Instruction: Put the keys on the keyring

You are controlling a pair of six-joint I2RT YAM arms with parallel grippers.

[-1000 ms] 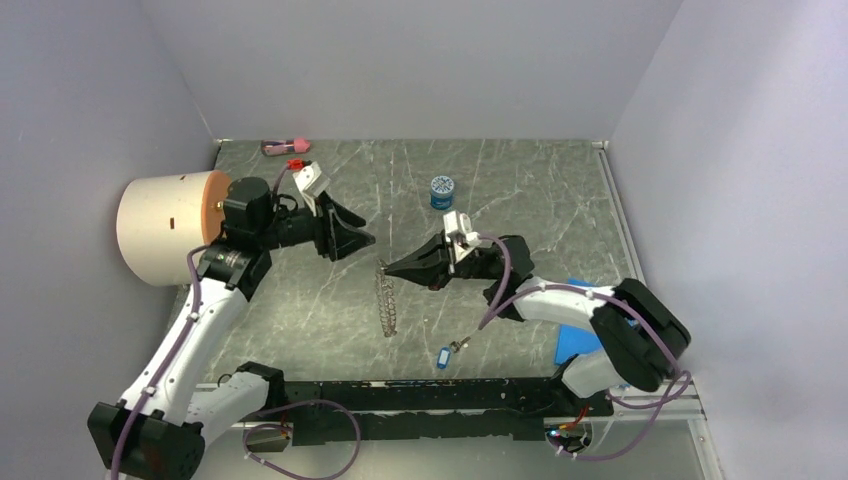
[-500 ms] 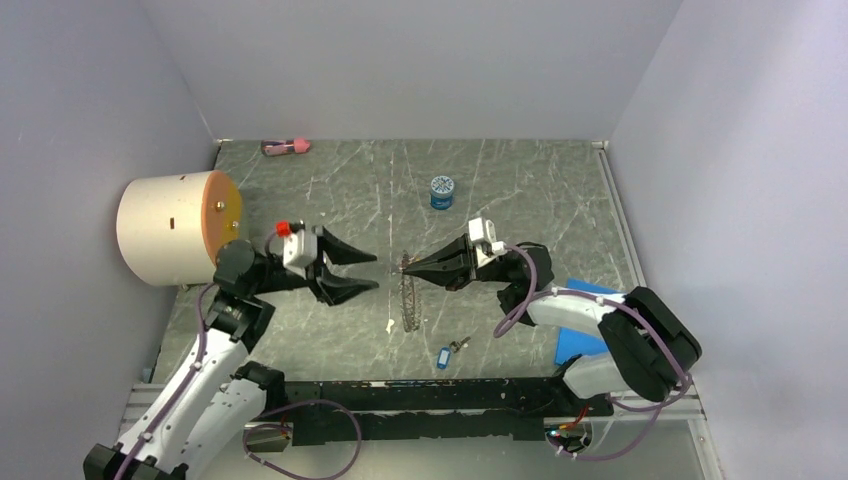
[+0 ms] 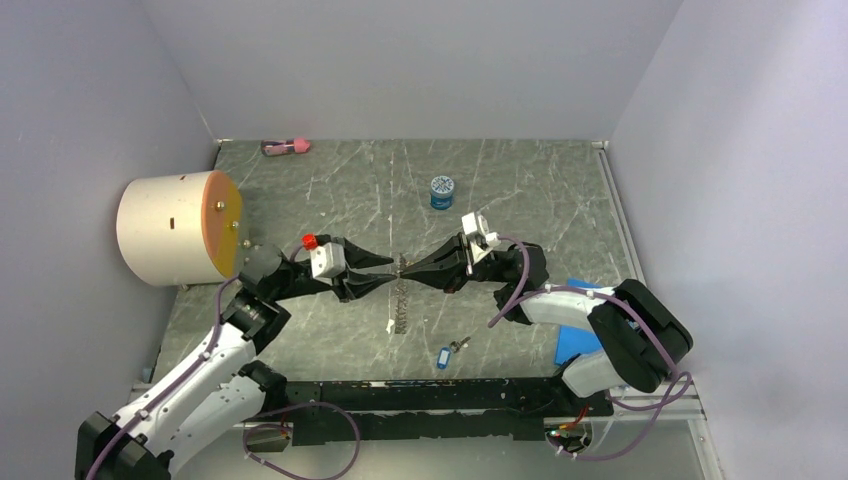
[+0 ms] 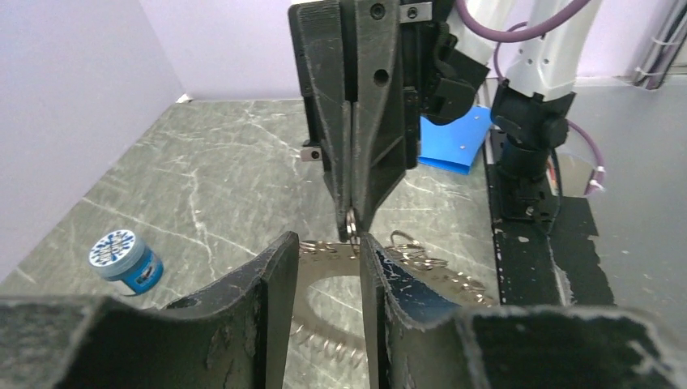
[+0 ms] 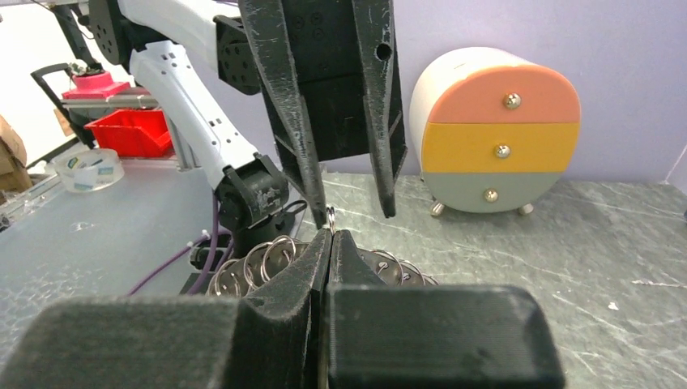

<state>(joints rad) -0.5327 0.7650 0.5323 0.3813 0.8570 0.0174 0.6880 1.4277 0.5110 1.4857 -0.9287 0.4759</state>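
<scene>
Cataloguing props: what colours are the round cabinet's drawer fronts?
Cabinet: salmon, yellow, grey from the top; best in right wrist view.

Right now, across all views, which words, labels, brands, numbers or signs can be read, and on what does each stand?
None can be read.
Small round blue jar: white lid pattern, no letters made out.
Clear roll beside the red bin: coloured label, too blurred.
Blue-headed metal key: too small to tell.
</scene>
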